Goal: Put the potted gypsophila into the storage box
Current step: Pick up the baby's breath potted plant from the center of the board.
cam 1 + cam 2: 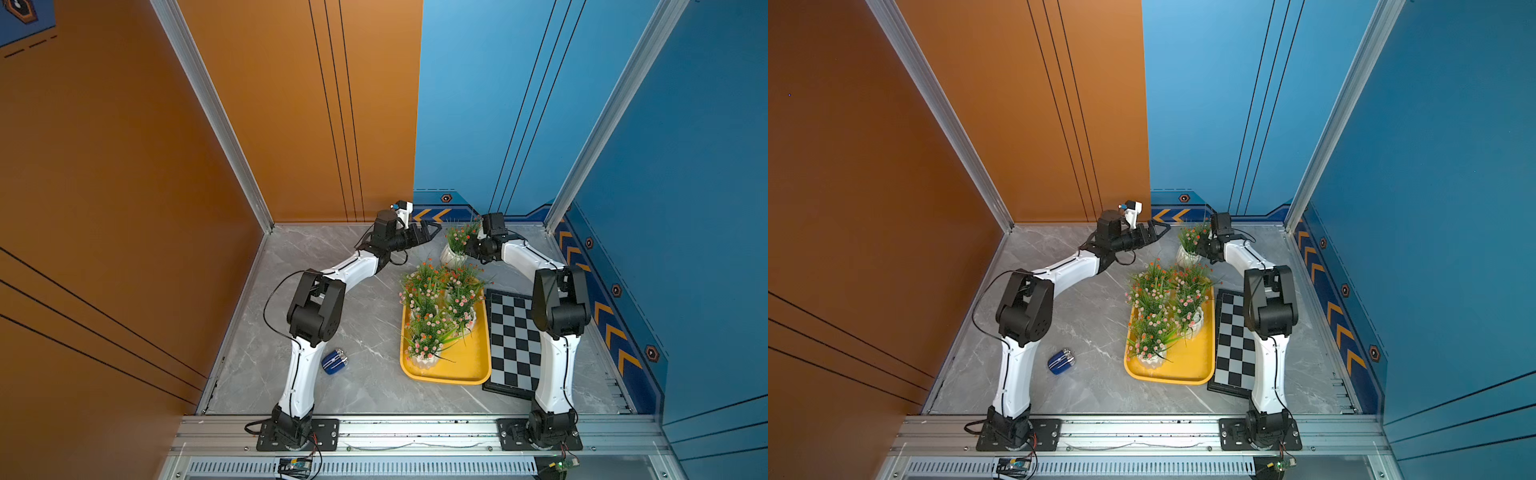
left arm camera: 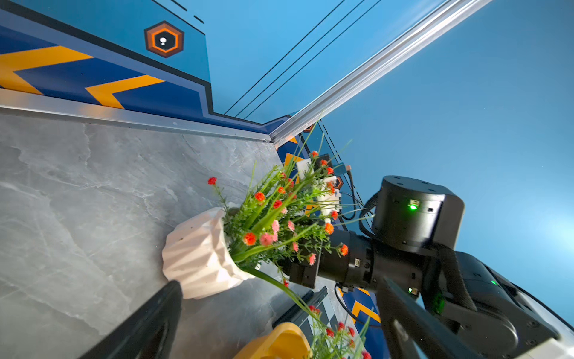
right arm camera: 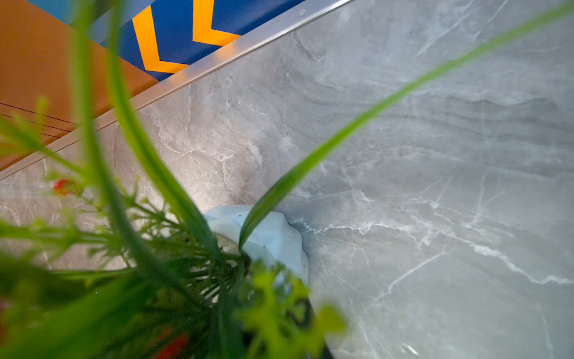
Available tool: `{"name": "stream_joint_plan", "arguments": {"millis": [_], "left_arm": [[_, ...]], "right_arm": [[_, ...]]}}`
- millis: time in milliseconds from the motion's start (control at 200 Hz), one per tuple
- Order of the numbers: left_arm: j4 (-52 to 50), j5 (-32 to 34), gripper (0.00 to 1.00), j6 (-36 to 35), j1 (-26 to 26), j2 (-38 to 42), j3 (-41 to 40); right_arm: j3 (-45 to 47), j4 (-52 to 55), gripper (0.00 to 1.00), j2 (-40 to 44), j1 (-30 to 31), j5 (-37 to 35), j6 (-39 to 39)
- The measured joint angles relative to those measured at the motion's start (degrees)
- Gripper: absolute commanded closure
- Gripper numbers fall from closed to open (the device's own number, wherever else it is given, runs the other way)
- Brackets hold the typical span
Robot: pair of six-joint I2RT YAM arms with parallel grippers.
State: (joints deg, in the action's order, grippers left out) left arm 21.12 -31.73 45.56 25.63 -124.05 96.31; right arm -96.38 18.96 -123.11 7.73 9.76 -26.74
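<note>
Tally: three pots (image 1: 428,328) stood in storage box (image 1: 449,377). Fourth potted gypsophila (image 1: 452,251) sat on worktop (image 1: 365,299) at box's 12 o'clock. My right claw (image 1: 469,244) was clenched among its stems; left claw (image 1: 432,232) gaped at its 9 o'clock. Lift, placing remained.

Storage box (image 1: 465,362) front right corner seemingly free — plants (image 1: 428,332) crowd the rest.
</note>
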Motion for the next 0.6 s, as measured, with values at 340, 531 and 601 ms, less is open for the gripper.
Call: {"name": "stream_joint_plan", "arguments": {"millis": [340, 531, 601], "left_arm": [[-7.26, 2.05, 0.02, -9.70, 1.33, 11.26, -4.46], [-17.62, 6.93, 0.02, -18.78, 6.14, 16.65, -4.37], [-20.48, 8.74, 0.02, -21.29, 7.91, 18.49, -4.37]], "right_arm": [[1.29, 6.58, 1.00, 8.94, -1.05, -5.97, 2.08], [4.26, 6.62, 1.00, 20.65, -2.21, -9.33, 3.43], [6.08, 6.88, 1.00, 25.55, -2.54, -10.45, 3.96]]}}
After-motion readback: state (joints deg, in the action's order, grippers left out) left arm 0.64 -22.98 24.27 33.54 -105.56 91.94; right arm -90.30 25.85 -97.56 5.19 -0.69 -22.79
